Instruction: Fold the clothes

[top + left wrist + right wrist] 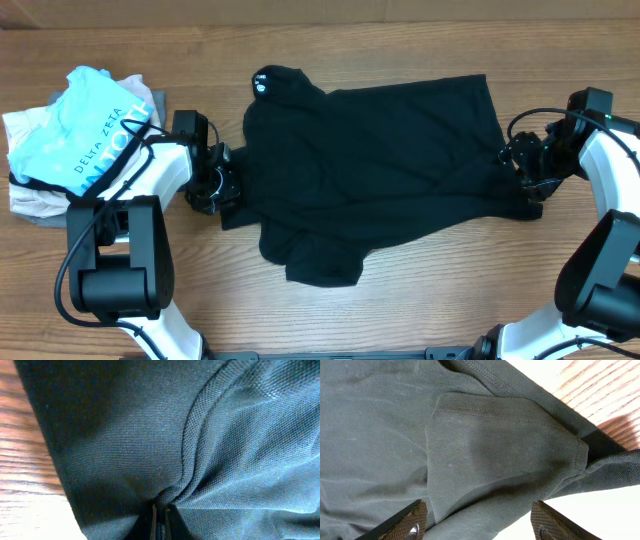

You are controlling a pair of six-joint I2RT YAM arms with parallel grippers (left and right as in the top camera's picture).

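Folding at the first lift: one edge gripped, the other not

**Left side.** A light-blue shirt (92, 138) with white lettering lies at the far left of the table (430, 300). It sits on top of pale garments (30, 200). This heap is close to the left arm but does not touch the work piece. It is no part of the job.

**Left pincer.** The left pincer (220, 186) is at the left edge of the black shirt (380, 160). Its wrist view shows the fingers clenched, with a pinch of dark cloth gathered into creases between them. It is grasping the shirt.

**Work piece.** The black shirt lies across the middle of the table. The neck label sits near the top left. The right half is fairly flat. The lower left is rumpled, with a lobe of cloth bunched toward the front edge. No fold is made yet.

**Right pincer.** The right pincer (524, 184) is at the lower right corner of the shirt. It is released, with the jaws wide. A doubled flap of cloth with a stitched hem lies between them, ungripped.

**Step in hand, as judged.** Both ends are being secured before the cloth is lifted or carried over.

**Next move, as judged.** The right jaws need to close on that flap, taking the hem and not just the top layer. Both arms would then need to lift together so the cloth draws taut.

**Obstructions.** The bunched lower-left portion may drag or fold in crooked. The heap on the left limits the left arm's room to swing outward.
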